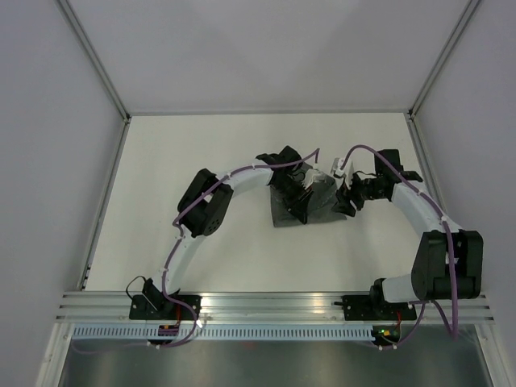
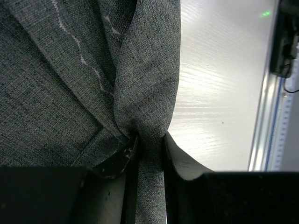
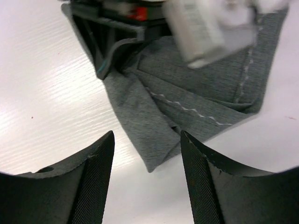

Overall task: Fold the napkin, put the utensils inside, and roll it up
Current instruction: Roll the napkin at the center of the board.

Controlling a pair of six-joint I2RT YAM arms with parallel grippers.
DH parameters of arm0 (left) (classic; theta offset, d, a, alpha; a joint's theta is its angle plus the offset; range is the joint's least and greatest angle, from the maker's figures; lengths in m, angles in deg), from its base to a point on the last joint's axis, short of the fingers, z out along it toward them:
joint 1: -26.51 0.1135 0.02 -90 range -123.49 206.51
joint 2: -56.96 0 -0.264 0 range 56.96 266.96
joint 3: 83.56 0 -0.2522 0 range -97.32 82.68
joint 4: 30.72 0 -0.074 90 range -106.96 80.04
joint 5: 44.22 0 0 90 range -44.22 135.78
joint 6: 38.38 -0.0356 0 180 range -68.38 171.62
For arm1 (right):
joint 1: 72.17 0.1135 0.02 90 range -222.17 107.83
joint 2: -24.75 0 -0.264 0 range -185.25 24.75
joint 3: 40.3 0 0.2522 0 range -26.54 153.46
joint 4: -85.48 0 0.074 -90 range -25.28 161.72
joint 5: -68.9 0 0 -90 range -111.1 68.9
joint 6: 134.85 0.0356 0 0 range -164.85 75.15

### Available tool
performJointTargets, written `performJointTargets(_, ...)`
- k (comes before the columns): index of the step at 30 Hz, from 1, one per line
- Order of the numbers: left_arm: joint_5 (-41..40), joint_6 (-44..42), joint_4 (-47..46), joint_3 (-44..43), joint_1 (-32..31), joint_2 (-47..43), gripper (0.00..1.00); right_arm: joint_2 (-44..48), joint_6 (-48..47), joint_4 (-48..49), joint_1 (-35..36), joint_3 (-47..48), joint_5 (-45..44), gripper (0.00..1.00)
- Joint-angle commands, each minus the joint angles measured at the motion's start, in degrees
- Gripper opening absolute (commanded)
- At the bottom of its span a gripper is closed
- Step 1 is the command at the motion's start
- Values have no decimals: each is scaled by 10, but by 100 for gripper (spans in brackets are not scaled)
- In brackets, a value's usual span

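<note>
The dark grey napkin [image 1: 310,208] lies bunched and creased in the middle of the white table. My left gripper [image 1: 300,193] sits on top of it and is shut on a pinched fold of the cloth [image 2: 149,154]. The pale stitched line runs across the fabric [image 2: 86,63]. My right gripper [image 1: 348,200] is open and empty at the napkin's right side. In the right wrist view a pointed corner of the napkin [image 3: 152,158] lies between and just ahead of its fingers [image 3: 98,163]. No utensils show in any view.
The white table [image 1: 201,153] is walled at the back and sides by pale panels. A metal rail [image 1: 274,305] with both arm bases runs along the near edge. The left arm's wrist [image 3: 205,23] hangs blurred over the napkin in the right wrist view.
</note>
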Motion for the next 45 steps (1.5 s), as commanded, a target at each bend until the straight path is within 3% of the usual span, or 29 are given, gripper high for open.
performJointTargets(1, 20, 33, 114, -8, 7, 61, 2, 46, -56, 50, 42, -44, -4, 65)
performJointTargets(5, 31, 41, 125, -28, 13, 77, 2, 78, -48, 119, 121, -114, -67, 66)
performJointTargets(10, 32, 48, 143, -52, 14, 96, 2, 71, -43, 140, 177, -137, -101, 65)
performJointTargets(26, 44, 55, 148, -61, 23, 110, 2, 2, -52, 174, 226, -143, -146, 62)
performJointTargets(30, 46, 51, 148, -60, 24, 110, 2, -28, -52, 178, 231, -138, -151, 56)
performJointTargets(33, 48, 50, 149, -59, 26, 108, 3, -50, -55, 162, 231, -125, -147, 41)
performJointTargets(39, 58, 49, 147, -56, 30, 99, 15, -92, -56, 112, 231, -87, -132, 32)
performJointTargets(41, 60, 54, 138, -48, 30, 91, 24, -110, -62, 76, 229, -58, -119, 29)
performJointTargets(45, 66, 72, 109, -27, 30, 70, 31, -175, -81, 1, 215, 0, -95, 25)
